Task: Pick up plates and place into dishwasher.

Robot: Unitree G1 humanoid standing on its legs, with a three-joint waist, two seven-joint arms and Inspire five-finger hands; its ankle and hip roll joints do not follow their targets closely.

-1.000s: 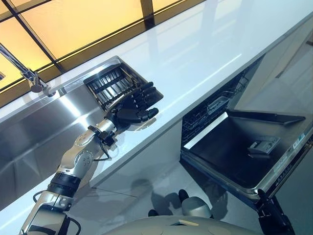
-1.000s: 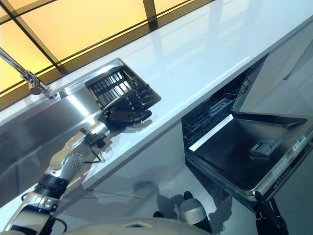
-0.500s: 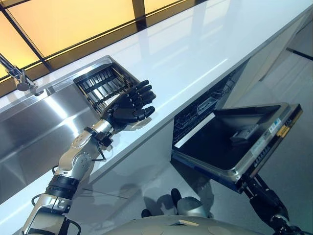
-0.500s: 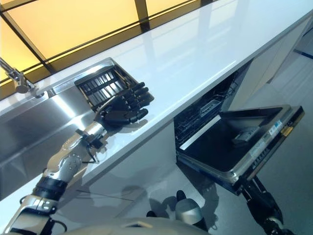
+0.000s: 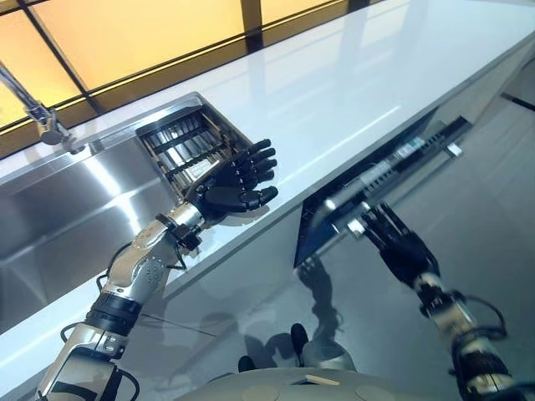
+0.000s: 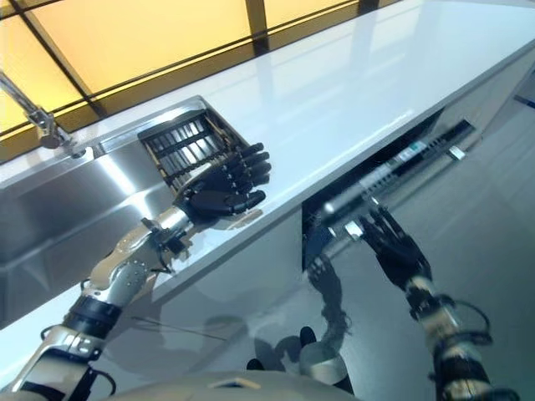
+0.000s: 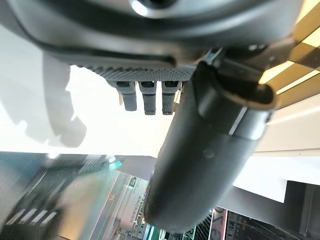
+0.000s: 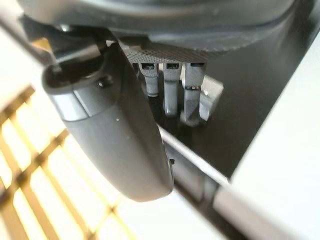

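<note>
Hovering open over the counter (image 5: pixel 351 92) beside the rack (image 5: pixel 180 146): left hand (image 5: pixel 238 180). Pressing straight fingers against the door (image 5: pixel 376 180): right hand (image 5: pixel 401 246).

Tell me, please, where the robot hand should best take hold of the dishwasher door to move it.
Probably by the bar handle along the top edge of the dishwasher door, from the front: it stands proud as a long bar, and the right robot hand is already just below it.
</note>
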